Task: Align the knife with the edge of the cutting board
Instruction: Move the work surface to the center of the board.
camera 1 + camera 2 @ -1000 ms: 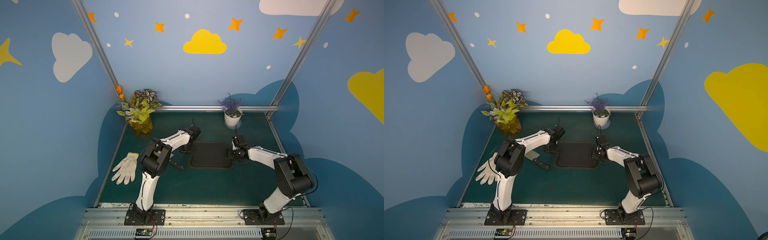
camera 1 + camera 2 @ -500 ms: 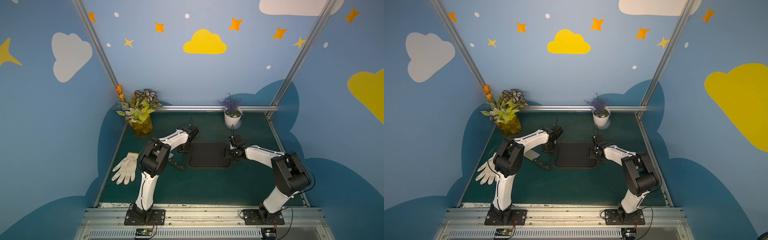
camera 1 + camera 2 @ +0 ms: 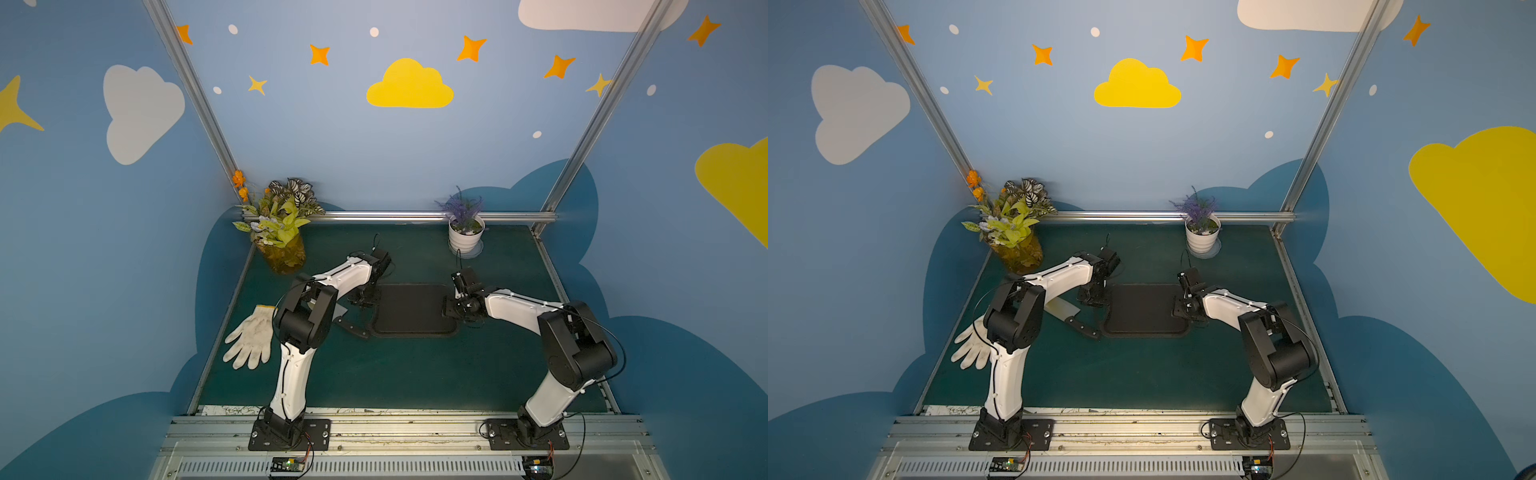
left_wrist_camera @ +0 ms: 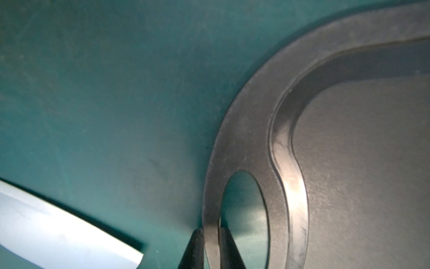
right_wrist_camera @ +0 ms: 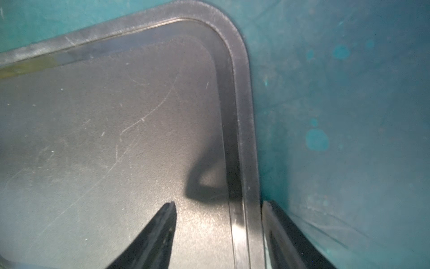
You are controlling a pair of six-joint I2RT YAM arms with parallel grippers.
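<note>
Slot rim of cutting board (image 4: 349,163) pinched by L claw (image 4: 211,233); right rim straddled by half-open R claw (image 5: 218,203); knife (image 3: 1064,308) laid askew at left.

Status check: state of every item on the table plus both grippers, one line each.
cutting board: flat on the mat, held at its slot end
left gripper: shut on the strip beside the board's handle slot
right gripper: open, straddling the board's opposite edge
knife: loose on the mat, skewed to the board's edge
white glove: lying flat
lavender pot: upright
flower vase: upright
</note>
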